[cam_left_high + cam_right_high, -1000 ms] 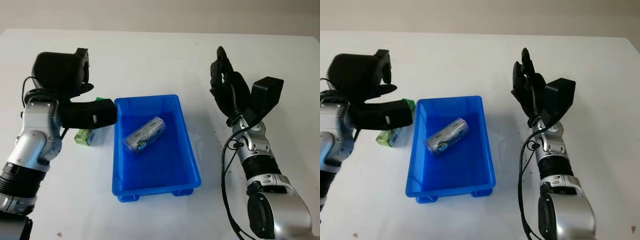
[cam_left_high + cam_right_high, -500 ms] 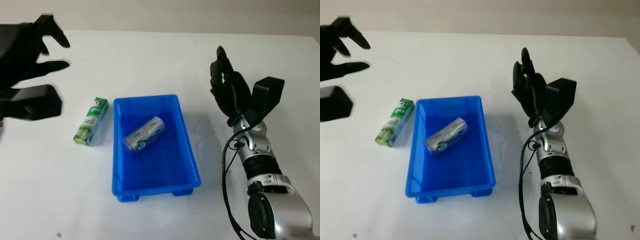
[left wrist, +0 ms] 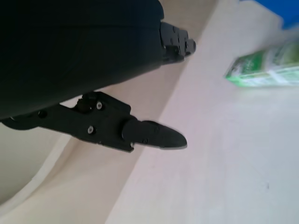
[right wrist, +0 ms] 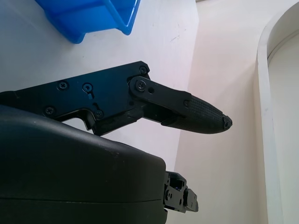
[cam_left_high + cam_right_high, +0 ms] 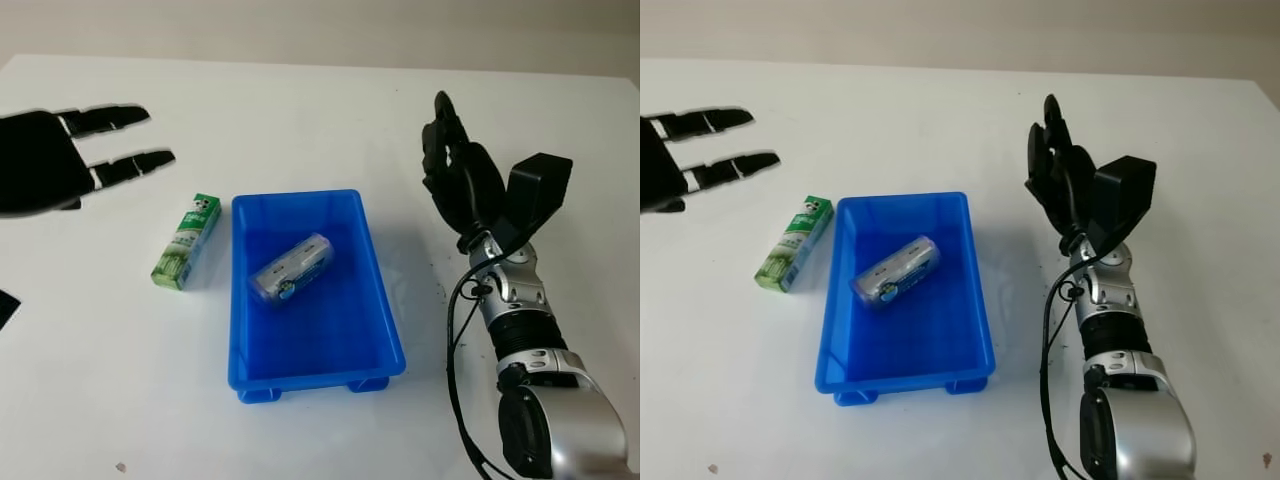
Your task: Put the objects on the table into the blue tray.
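Observation:
The blue tray (image 5: 378,300) stands in the middle of the white table with a silver-blue wrapped cylinder (image 5: 290,268) lying in it. A green and white carton (image 5: 187,240) lies flat on the table just left of the tray; its end also appears in the left wrist view as the green carton (image 3: 266,71). My left hand (image 5: 60,160) hovers at the far left, open and holding nothing, up and to the left of the carton. My right hand (image 5: 455,170) is raised to the right of the tray, open and holding nothing.
The white table (image 5: 300,110) stretches behind and around the tray. A black cable (image 5: 455,350) runs along my right forearm. A corner of the blue tray (image 4: 88,16) appears in the right wrist view.
My left hand has turned and opened its fingers, leaving the carton uncovered beside the tray. The right hand has stayed put.

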Controlling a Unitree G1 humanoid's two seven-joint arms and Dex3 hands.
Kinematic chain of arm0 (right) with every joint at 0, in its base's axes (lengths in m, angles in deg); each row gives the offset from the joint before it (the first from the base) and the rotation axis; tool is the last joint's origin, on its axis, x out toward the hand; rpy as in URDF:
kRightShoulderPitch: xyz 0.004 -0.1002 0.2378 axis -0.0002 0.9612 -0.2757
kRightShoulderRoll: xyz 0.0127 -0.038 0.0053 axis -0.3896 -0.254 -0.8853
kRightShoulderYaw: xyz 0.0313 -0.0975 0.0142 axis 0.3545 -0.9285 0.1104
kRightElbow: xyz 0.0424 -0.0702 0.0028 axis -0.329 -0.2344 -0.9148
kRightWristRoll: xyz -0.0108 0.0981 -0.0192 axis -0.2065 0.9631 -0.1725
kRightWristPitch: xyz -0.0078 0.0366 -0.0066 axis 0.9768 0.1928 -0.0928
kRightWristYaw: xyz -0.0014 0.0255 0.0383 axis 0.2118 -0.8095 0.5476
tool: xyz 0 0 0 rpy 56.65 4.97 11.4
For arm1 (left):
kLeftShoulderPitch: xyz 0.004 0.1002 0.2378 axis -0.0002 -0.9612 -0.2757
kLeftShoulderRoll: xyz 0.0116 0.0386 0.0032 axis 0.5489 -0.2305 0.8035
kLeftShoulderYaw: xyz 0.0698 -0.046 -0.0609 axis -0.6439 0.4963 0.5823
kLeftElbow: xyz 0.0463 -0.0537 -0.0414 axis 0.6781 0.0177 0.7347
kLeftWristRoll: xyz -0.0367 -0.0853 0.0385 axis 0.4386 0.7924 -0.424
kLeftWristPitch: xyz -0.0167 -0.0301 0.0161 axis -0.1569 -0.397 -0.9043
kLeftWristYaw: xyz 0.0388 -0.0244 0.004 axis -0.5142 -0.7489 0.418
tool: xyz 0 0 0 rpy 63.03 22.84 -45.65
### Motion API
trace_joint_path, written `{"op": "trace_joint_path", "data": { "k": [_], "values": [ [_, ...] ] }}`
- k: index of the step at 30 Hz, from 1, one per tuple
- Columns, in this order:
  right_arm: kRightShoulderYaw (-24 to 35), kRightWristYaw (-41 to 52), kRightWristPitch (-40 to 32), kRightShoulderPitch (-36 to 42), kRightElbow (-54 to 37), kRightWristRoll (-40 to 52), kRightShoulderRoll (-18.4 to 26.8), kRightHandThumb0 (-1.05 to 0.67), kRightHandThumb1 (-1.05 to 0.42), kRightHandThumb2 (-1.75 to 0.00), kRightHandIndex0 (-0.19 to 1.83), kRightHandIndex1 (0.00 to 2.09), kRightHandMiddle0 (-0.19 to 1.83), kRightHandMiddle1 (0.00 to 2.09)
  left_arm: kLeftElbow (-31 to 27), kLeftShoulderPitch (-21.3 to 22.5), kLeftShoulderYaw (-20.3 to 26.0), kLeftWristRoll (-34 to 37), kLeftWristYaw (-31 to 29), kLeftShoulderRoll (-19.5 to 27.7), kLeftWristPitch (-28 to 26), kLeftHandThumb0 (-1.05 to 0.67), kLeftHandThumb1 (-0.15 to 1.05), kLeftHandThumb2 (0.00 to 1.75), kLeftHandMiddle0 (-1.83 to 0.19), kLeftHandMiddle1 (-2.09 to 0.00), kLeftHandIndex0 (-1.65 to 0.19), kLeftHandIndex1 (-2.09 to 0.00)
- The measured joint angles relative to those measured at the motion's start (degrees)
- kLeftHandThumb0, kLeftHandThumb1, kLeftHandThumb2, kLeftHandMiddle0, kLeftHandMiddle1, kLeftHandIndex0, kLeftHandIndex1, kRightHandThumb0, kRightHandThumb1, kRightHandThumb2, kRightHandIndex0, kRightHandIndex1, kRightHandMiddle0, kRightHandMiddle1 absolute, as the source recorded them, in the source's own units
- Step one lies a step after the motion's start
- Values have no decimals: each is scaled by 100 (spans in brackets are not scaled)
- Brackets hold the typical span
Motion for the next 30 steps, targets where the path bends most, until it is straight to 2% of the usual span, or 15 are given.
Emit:
{"op": "trace_joint_path", "data": {
  "k": [2,5,11,18,24,27,30],
  "values": [
    [2,2,0,3,0,0,0,-67,-105,-70,-19,0,-19,0,178,154,-295,-259,329,-94,-161,-25,105,50,1,-5,11,-3],
    [5,1,-1,8,0,0,2,-68,-105,-69,-19,0,-19,0,509,336,-652,-450,750,-269,-297,-23,105,51,0,-5,10,-4],
    [9,1,0,29,0,5,1,-67,-105,-70,-19,0,-19,0,920,699,-1179,-531,1033,-583,-228,-23,105,46,-6,-8,3,-8],
    [12,-8,0,35,0,12,1,-66,-105,-70,-19,0,-19,0,1149,902,-1512,-280,1110,-850,120,-22,105,55,-11,-8,-4,-10],
    [12,-58,0,51,0,11,1,-67,-105,-69,-19,0,-19,0,1192,1002,-1849,-301,1436,-984,100,-18,105,47,-17,-9,-8,-12],
    [12,-61,0,74,0,14,0,-66,-105,-69,-19,0,-19,0,1245,1044,-2000,-305,1578,-1074,73,-20,105,51,-17,-8,-8,-11],
    [16,-77,0,96,-4,21,0,-67,-105,-69,-19,0,-19,0,1391,1133,-2188,-305,1767,-1178,194,-22,105,46,-21,-10,-13,-15]
  ]
}}
